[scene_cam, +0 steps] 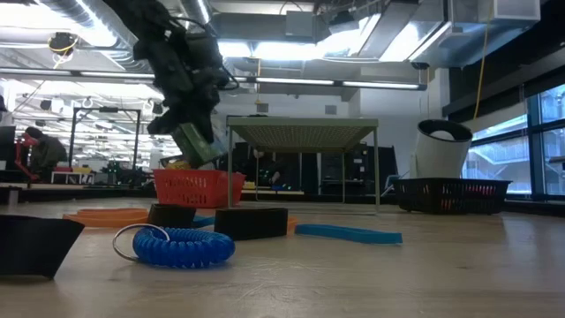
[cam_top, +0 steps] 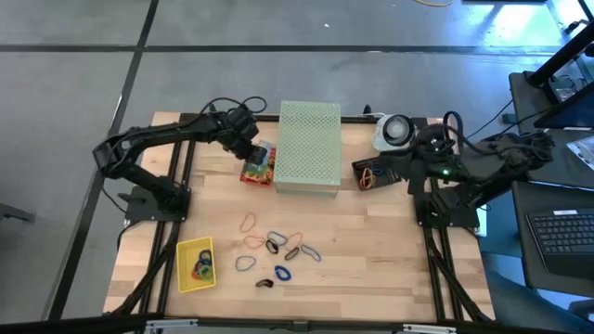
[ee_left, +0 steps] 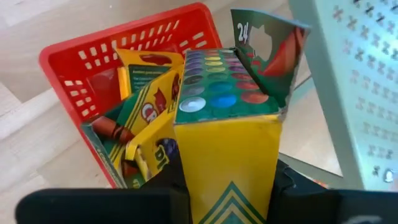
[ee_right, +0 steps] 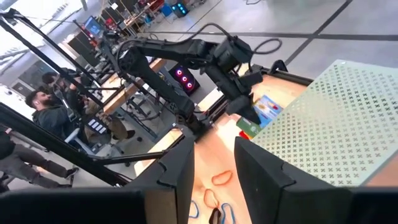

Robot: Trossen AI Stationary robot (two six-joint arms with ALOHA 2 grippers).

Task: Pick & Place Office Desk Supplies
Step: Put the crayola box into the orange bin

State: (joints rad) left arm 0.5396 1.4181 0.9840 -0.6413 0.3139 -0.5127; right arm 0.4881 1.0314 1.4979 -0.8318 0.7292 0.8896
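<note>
Taking the perforated green box (cam_top: 309,147) as the landmark: nearest the front edge of the surface (cam_top: 371,250), well apart from that box, lies a scatter of rubber-band loops (cam_top: 278,249) in orange, blue and dark tones, with small black clips among them. Beside them to the left sits a yellow tray (cam_top: 183,256) already holding a few loops, which suggests it is their collecting place. In the low view a coiled blue loop (scene_cam: 181,246) lies flat close to the camera.

Farther back, just beside the perforated box's left wall, stands a red basket (ee_left: 93,59) with a crayon box (ee_left: 144,121) lying tilted inside it. The left gripper (cam_top: 247,141) hovers over this basket, its jaws clamped on the lower sides of a second crayon box (ee_left: 227,140). That box is held upright, long axis vertical, its hang tab (ee_left: 268,43) raised and the printed colour dots on its closed end facing up at the camera. Gripping it low and on end probably lets it drop narrow-end-first into the basket beside the other.

On the perforated box's right side, the right gripper (ee_right: 214,163) waits near a small black basket (cam_top: 371,173), jaws parted and holding nothing.
</note>
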